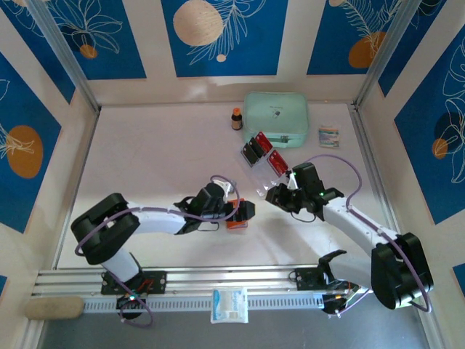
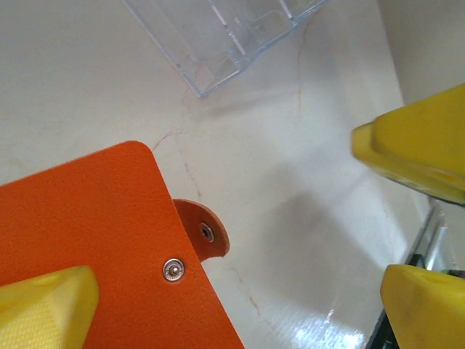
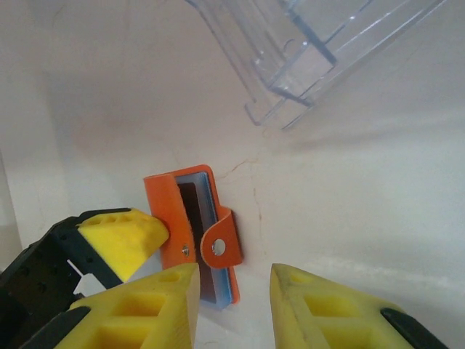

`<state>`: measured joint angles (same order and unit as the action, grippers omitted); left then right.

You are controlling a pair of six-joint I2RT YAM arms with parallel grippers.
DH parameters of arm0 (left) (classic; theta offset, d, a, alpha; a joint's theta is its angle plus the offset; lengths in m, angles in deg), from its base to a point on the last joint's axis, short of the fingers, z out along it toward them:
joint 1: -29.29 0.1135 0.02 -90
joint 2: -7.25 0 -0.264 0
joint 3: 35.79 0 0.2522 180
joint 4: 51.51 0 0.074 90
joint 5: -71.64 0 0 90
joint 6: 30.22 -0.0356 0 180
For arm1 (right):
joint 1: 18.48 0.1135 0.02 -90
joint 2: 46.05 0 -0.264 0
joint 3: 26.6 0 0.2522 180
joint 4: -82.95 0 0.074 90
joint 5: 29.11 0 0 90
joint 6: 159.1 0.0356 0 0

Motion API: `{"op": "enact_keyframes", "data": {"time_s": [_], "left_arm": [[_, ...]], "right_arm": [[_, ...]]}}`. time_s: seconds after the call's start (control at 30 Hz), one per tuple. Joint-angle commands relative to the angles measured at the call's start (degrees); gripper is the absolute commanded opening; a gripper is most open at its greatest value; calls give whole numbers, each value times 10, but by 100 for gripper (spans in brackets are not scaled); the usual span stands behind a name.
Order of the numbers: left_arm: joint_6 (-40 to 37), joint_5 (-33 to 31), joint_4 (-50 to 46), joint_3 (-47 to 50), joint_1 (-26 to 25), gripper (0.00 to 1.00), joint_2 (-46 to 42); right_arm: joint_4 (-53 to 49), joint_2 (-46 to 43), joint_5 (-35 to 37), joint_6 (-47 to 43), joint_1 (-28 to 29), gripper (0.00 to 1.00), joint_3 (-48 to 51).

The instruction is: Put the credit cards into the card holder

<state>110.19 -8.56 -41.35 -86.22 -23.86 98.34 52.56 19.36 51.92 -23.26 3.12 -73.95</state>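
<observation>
The right gripper (image 3: 234, 270) had its yellow fingers (image 3: 167, 305) parted with nothing between them, and it hung just to the right of the card holder (image 3: 171, 211). The left gripper (image 2: 240, 294) was spread wide and gripped nothing; one of its fingers (image 3: 123, 240) touched the holder's orange cover from the left.

The holder appeared to stand on edge, slightly ajar, on the white table (image 1: 160, 153) near the middle, between the two arms. Its pale blue lining and a dark strip inside showed in the right wrist view. Its snap tab (image 3: 221, 243) hung loose, and the metal stud (image 2: 173, 270) sat bare on the cover.

Just beyond, farther and to the right, lay the clear tray (image 1: 267, 183), with the red and black credit cards (image 1: 256, 147) in its far end. At the far side sat a mint-green pouch (image 1: 276, 116), with a small brown bottle (image 1: 237, 118) to its left and a small packet (image 1: 328, 135) to its right. A white packet (image 1: 229, 305) lay at the near edge between the arm bases
</observation>
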Motion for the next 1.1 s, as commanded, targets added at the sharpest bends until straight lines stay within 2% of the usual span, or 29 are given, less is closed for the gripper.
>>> {"op": "enact_keyframes", "data": {"time_s": [0.0, 0.27, 0.43, 0.63, 0.87, 1.07], "left_arm": [[-28, -34, -108, -22, -3, 100, -33], [-44, -20, -139, -70, 23, 100, -80], [-49, -25, -171, -65, 67, 100, -143], [-65, -54, -276, -54, 130, 100, -221], [-104, -72, -372, -58, 157, 100, -209], [-152, -70, -413, -68, 157, 100, -164]], "right_arm": [[-24, -16, -26, -1, 5, 31, -2], [-14, -10, -6, 26, 76, 23, -21], [-10, 26, 19, 38, 147, 18, -67], [-11, 91, 39, 31, 219, 14, -141], [-5, 174, 35, 20, 246, 9, -182], [4, 201, 55, 20, 241, 3, -151]]}}
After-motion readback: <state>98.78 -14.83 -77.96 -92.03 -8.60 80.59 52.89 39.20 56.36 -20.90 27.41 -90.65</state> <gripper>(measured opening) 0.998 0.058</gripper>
